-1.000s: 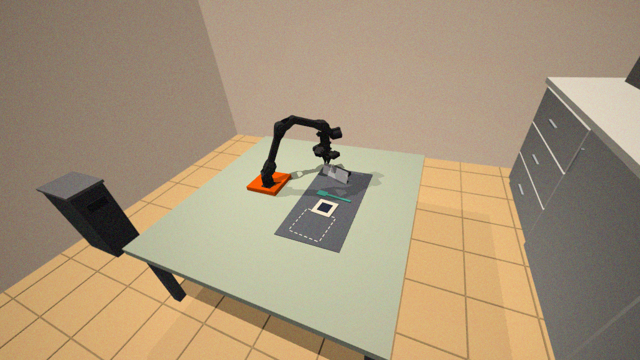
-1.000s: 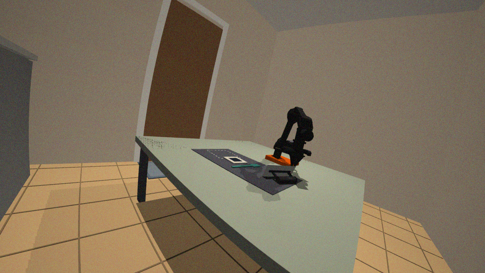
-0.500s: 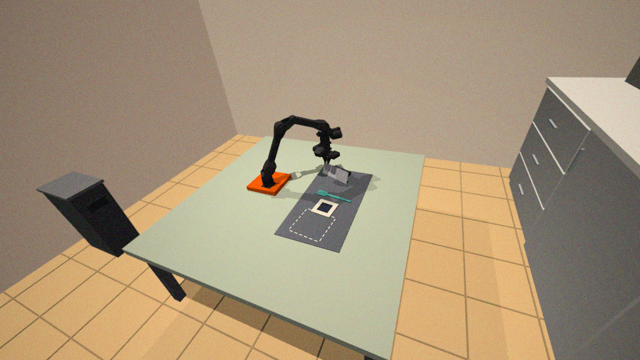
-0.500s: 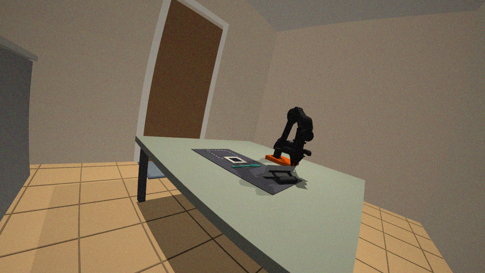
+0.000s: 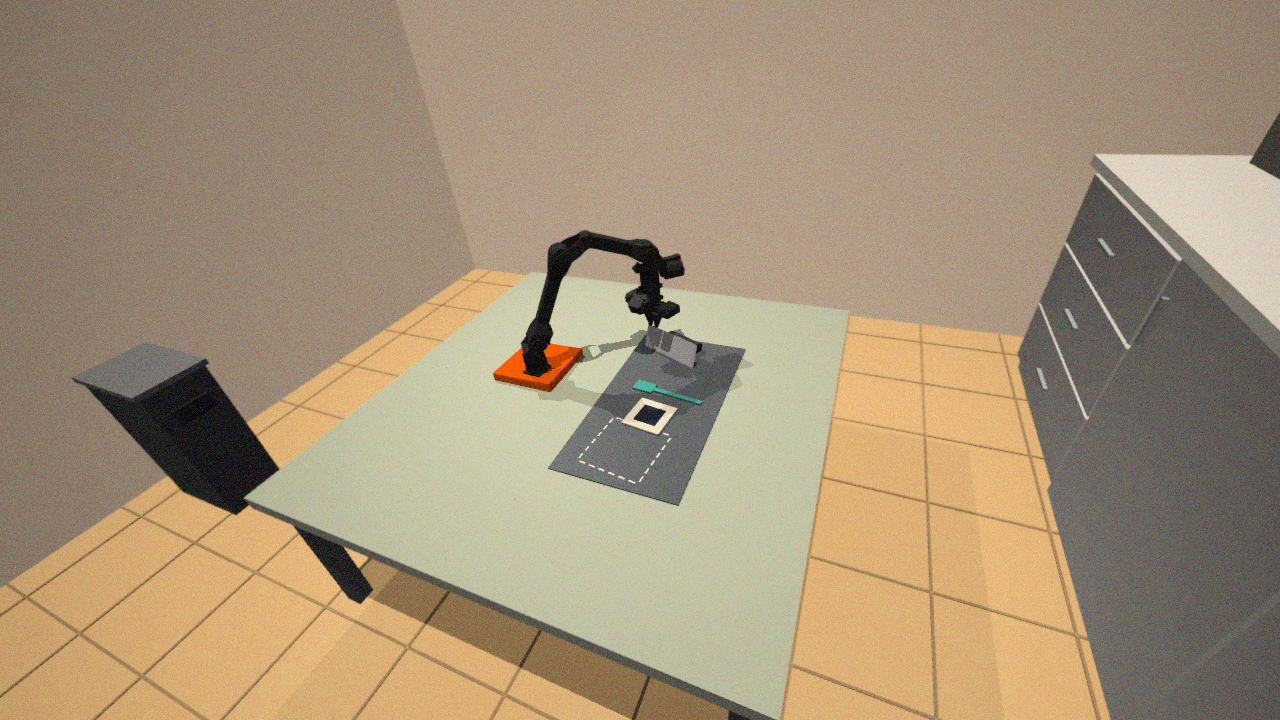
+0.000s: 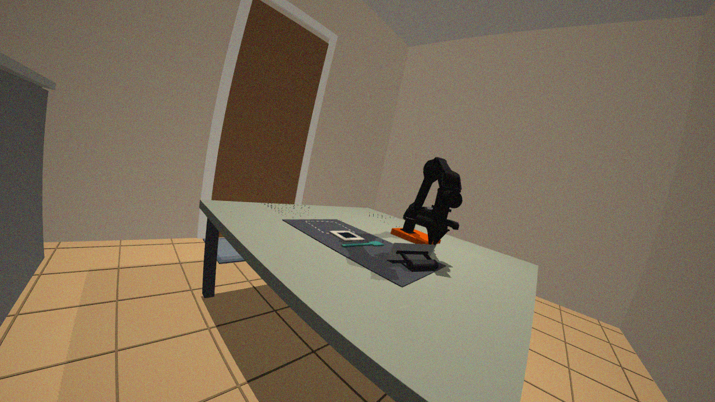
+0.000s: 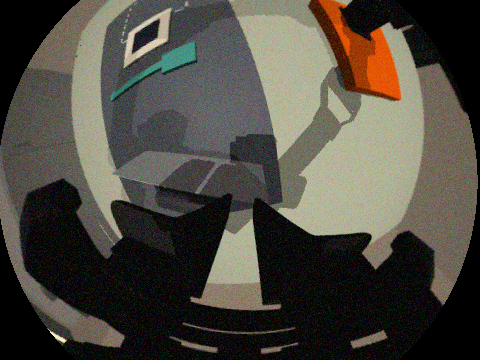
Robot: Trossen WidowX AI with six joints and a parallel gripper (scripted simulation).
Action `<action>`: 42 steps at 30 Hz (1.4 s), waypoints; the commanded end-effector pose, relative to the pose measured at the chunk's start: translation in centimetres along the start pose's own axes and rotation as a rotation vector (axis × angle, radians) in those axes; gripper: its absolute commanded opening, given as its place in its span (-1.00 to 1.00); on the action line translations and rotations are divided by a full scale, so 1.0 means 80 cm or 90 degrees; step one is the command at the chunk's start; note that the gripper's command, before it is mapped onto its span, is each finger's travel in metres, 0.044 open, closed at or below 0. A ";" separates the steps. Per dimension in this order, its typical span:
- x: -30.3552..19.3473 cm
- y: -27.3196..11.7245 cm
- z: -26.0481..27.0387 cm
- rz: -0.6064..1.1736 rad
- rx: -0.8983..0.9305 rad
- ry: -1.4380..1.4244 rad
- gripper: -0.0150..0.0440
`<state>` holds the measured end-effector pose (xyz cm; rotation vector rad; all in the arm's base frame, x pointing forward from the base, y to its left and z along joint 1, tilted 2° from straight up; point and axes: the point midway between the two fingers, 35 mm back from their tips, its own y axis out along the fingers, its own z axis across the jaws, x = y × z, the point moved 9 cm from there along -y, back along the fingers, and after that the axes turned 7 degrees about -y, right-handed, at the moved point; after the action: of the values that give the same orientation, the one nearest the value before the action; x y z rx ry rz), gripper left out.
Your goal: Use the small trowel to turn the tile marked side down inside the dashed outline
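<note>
The square tile (image 5: 648,415) (image 6: 347,234) (image 7: 147,37) lies flat on the dark mat (image 5: 689,447) (image 7: 215,90), its dark marked centre facing up in a cream border. It lies beside the dashed outline (image 5: 608,471), at the side toward the trowel. The teal trowel (image 5: 644,387) (image 6: 375,244) (image 7: 180,57) lies on the mat beside the tile, its blade toward the arm base side. My gripper (image 5: 653,324) (image 6: 433,243) (image 7: 243,200) points down, away from the trowel and tile. Its fingers stand slightly apart with nothing between them, so it is open and empty.
A tilted grey panel (image 5: 673,347) (image 6: 407,247) (image 7: 145,165) with a black frame stands at the mat's far end, close to my fingertips. My orange base plate (image 5: 559,362) (image 7: 385,75) sits beside the mat on the pale green table (image 5: 429,429) (image 6: 465,310).
</note>
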<state>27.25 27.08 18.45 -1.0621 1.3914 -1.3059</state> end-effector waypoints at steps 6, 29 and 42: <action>0.001 0.002 0.000 -0.004 -0.001 -0.003 -0.15; 0.055 0.002 -0.006 -0.007 -0.002 -0.003 -0.15; 0.081 0.014 -0.009 -0.008 -0.002 -0.003 -0.15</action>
<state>25.39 21.52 17.16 -1.0756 1.3913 -1.3104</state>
